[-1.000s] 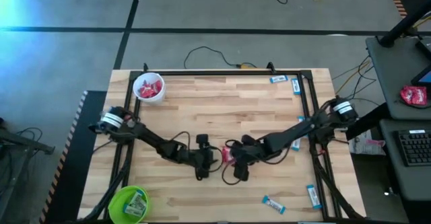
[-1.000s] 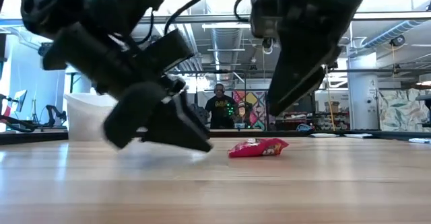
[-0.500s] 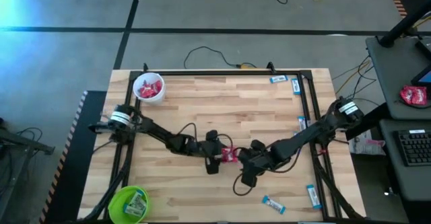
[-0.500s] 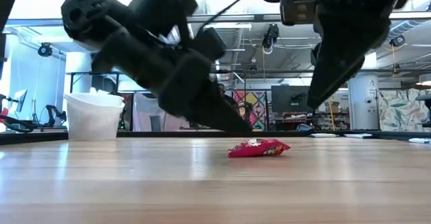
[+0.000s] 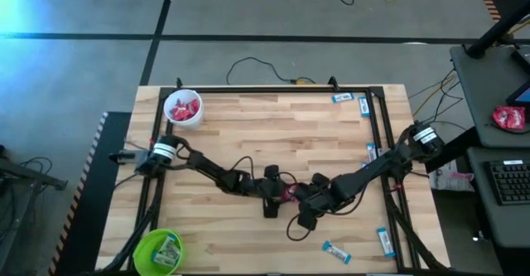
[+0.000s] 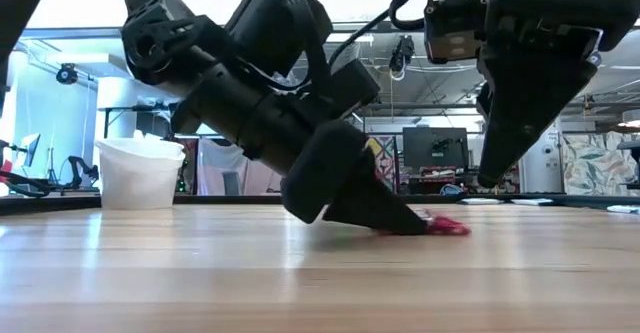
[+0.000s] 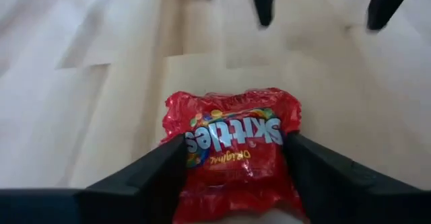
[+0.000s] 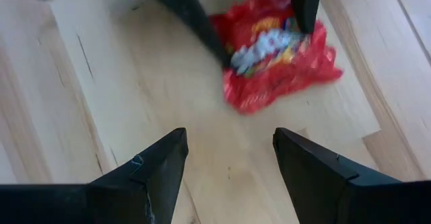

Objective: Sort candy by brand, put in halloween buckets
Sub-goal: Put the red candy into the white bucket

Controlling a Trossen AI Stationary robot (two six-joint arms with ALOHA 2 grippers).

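Since a second ago, the left gripper (image 5: 280,195) has travelled from left of centre toward the middle of the overhead picture and dropped onto the red candy (image 5: 289,194); the right gripper (image 5: 305,200) has slid down and to the right, away from it.

Seen from the left wrist, the red candy (image 7: 232,150), a printed red wrapper, lies flat on the wooden table (image 7: 81,103) squarely between that arm's two dark fingers (image 7: 155,173), one finger along each long side. The fingers stand apart around the wrapper, about touching its edges but not visibly squeezing it. The wrapper's long axis runs along the fingers, not across the gap.

At table height, the left gripper (image 6: 400,221) slants down with its tips on the table, at the red candy (image 6: 445,227), which pokes out to the right of them. The right gripper (image 8: 225,157) hangs above and just beside, fingers wide apart and empty, with the red candy (image 8: 276,52) ahead of it.

Closing should be enough to grip, by my judgement. The white bucket (image 5: 183,108), already holding red pieces, sits at the upper left, well apart, across bare wood. The green bucket (image 5: 159,249) is at the lower left. Light blue candies (image 5: 336,251) lie along the right edge and lower right, well clear of that path.
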